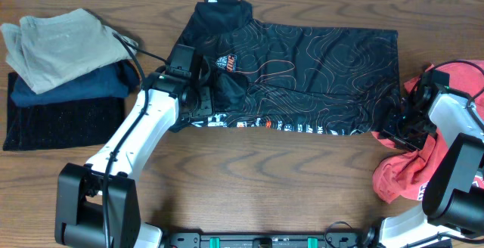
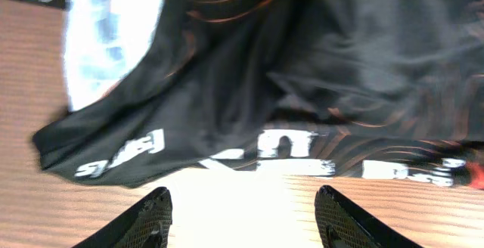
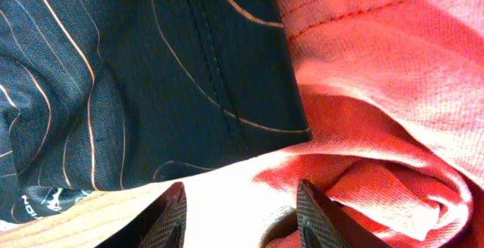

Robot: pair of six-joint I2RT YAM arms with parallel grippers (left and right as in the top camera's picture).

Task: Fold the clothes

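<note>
The black jersey [image 1: 302, 66] with thin orange contour lines lies spread across the middle of the table, its collar at the back left. A hump of its cloth is bunched near the orange chest logo [image 1: 225, 63]. My left gripper [image 1: 206, 95] hovers over the jersey's front-left part. In the left wrist view it [image 2: 243, 203] is open over bare wood, just short of the lettered hem [image 2: 265, 153]. My right gripper [image 3: 242, 203] is open at the jersey's right corner [image 3: 136, 74], beside a crumpled coral-red garment [image 3: 378, 89] [image 1: 412, 176]. Nothing is between either pair of fingers.
A stack of folded clothes sits at the far left: beige [image 1: 60, 40] on navy [image 1: 76, 82] on black [image 1: 64, 119]. Bare wooden table [image 1: 287, 172] runs along the front. The coral-red pile lies under and around the right arm [image 1: 454, 127].
</note>
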